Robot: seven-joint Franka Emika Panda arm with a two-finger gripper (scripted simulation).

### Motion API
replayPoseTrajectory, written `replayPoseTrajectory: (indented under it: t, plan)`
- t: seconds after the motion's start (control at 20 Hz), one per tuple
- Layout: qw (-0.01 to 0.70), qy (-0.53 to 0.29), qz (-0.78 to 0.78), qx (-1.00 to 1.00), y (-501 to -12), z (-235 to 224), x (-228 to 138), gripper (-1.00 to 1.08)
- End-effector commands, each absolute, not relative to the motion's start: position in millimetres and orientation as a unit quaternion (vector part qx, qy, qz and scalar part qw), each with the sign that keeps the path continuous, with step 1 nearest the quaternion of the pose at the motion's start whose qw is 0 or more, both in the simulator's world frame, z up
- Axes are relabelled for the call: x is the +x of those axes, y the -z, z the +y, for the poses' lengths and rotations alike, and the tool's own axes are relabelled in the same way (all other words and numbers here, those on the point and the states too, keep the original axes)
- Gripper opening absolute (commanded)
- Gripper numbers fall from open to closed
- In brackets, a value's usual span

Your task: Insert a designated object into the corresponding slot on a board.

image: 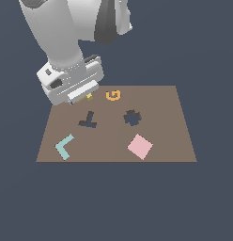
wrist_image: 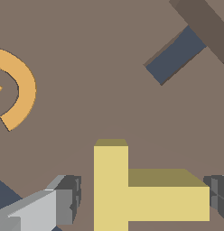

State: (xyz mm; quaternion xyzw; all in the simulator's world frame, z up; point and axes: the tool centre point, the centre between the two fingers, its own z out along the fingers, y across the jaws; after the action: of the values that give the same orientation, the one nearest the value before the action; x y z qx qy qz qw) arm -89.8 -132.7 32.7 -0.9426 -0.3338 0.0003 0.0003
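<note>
A flat brown board (image: pixel 165 132) is lying on a plain dark ground, carrying several small shapes. A light-blue L-shaped piece (image: pixel 64 146) is sitting near its near corner on the exterior view's left, and a pink square (image: pixel 140 146) is resting toward the near right. An orange G-shaped ring (image: pixel 113 95) is lying by the far edge, with a yellow T-shaped block (image: pixel 89 97) just to its left. A dark T-shaped slot (image: pixel 89 120) and a gear-edged cutout (image: pixel 132 117) are showing mid-board.

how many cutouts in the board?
2. The T-shaped cutout sits toward the exterior view's left, nearer than the gripper. The gear-edged round cutout sits mid-board, right of it. The arm may hide more at the far-left corner.
</note>
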Motion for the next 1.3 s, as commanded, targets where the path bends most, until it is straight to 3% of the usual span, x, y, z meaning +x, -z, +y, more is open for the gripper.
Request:
replayPoseTrajectory:
  t: [0.0, 0.05, 1.25]
  plan:
    - [0.000, 0.000, -0.334, -0.943, -29.9, -133.0, -89.6, 1.00]
    - [0.000, 0.000, -0.334, -0.943, -29.9, -133.0, -89.6, -1.00]
    - [0.000, 0.000, -0.307, -0.952, -33.7, -130.1, -89.5, -1.00]
